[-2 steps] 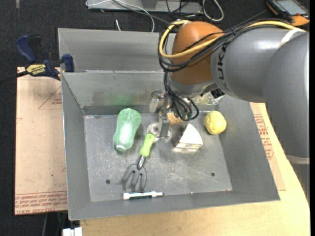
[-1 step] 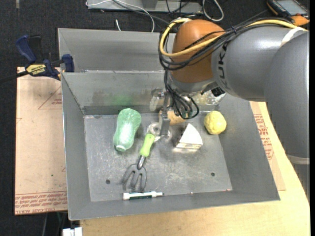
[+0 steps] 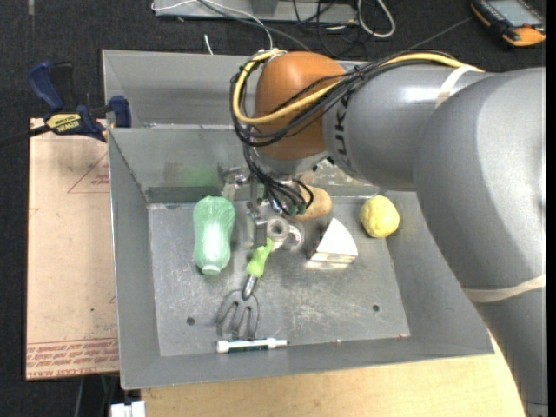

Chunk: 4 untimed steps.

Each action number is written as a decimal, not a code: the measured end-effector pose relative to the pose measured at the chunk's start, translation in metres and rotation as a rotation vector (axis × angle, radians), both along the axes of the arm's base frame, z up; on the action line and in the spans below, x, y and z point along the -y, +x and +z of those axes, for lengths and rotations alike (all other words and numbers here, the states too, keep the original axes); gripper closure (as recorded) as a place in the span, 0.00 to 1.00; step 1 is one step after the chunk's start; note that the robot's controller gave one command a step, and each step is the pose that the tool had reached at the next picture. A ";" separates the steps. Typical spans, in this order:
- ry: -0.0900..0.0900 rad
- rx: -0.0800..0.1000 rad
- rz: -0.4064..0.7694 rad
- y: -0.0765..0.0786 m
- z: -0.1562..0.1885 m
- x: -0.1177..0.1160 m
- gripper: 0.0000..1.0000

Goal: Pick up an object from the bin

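My gripper (image 3: pixel 266 227) hangs low in the middle of the bin, under the arm's wrist. Right below it lies a small hand rake (image 3: pixel 249 278) with a light green handle and dark grey tines that point toward the bin's front. The top of the handle reaches up to the gripper. A pale green plastic bottle (image 3: pixel 213 234) lies just to the gripper's left. A brown rounded thing (image 3: pixel 316 203) sits close on its right, partly hidden by the wrist.
A white wedge-shaped block (image 3: pixel 334 243) lies right of the gripper, with a yellow lemon-like ball (image 3: pixel 380 216) beyond it. A white marker pen (image 3: pixel 252 346) lies along the bin's front wall. The arm covers the bin's right and back.
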State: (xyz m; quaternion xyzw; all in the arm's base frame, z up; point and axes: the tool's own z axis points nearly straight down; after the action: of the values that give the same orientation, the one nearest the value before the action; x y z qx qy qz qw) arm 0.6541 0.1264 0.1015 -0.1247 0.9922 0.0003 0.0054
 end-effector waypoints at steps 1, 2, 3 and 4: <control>-0.002 -0.006 0.523 -0.031 -0.006 -0.022 0.00; 0.001 -0.002 0.386 -0.010 -0.002 -0.093 0.00; -0.004 -0.003 0.772 -0.080 -0.026 -0.116 0.00; -0.003 0.006 0.849 -0.087 -0.030 -0.121 1.00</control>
State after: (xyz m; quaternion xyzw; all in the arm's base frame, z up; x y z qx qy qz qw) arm 0.5671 0.2475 0.0715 -0.5221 0.8528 0.0008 0.0077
